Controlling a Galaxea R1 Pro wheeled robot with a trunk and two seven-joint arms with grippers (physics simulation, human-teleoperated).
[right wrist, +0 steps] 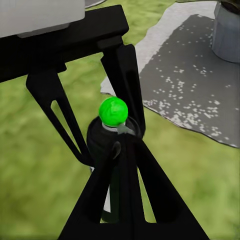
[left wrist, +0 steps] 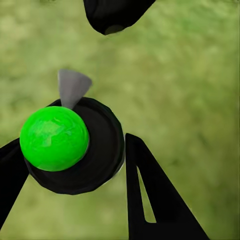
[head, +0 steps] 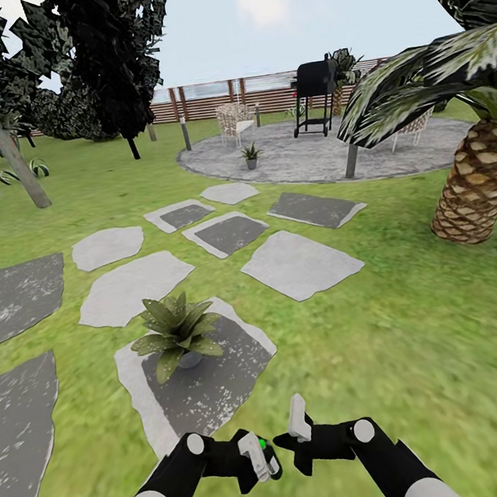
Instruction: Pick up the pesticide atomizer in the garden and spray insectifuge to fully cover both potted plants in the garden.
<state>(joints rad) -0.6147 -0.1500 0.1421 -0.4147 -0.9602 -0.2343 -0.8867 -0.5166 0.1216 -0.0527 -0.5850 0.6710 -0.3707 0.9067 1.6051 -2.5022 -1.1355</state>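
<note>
Left hand (head: 259,457) is clamped around the pesticide atomizer (head: 252,453), green-tipped nozzle up, low in front of the robot. Right hand (head: 298,434) hovers just beside it; can't tell its opening. Near potted plant (head: 177,332) sits ahead on a stepping stone (head: 219,386); second potted plant (head: 250,154) on the far patio (head: 308,162). Aim nozzle over the near rosette, sweep all leaves.

head: high, forward-down over lawn (head: 417,336) | wrists: close, downward; share green ball (left wrist: 54,138)
</note>
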